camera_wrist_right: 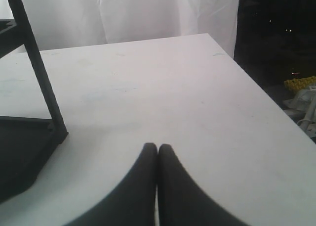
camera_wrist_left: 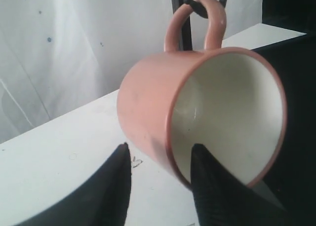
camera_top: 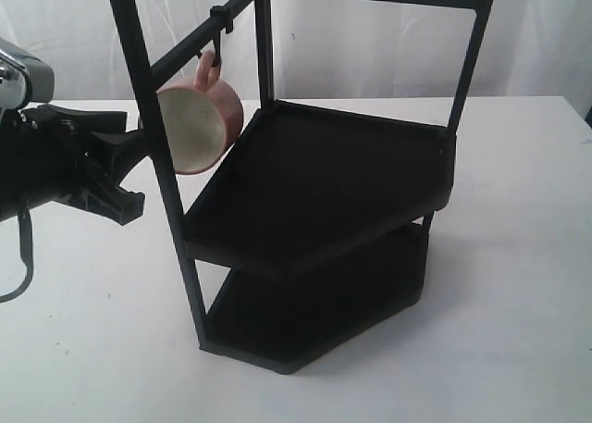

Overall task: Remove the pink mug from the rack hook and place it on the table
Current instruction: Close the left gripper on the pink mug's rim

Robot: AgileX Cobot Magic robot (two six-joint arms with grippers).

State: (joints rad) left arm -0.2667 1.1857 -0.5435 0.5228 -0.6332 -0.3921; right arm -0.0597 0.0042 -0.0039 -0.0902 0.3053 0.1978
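The pink mug [camera_top: 199, 122] hangs by its loop handle from the rack hook [camera_top: 220, 30], which is clipped to a top bar of the black rack [camera_top: 314, 182]. It is tilted, its cream inside facing outward. My left gripper [camera_top: 141, 147] is open at the mug's lower rim. In the left wrist view the mug [camera_wrist_left: 148, 102] hangs from the hook [camera_wrist_left: 195, 3], and the left gripper [camera_wrist_left: 160, 154] is still just short of it, its fingers lined up to straddle the wall: neither is inside the mouth yet. My right gripper [camera_wrist_right: 158, 148] is shut and empty above the table [camera_wrist_right: 173, 87].
The rack's two shelves [camera_top: 314, 303] stand on the white table [camera_top: 518, 303]. A rack post [camera_wrist_right: 42, 82] is beside the right gripper. The table's edge [camera_wrist_right: 256, 92] drops to a dark area. White curtain [camera_top: 370, 43] hangs behind.
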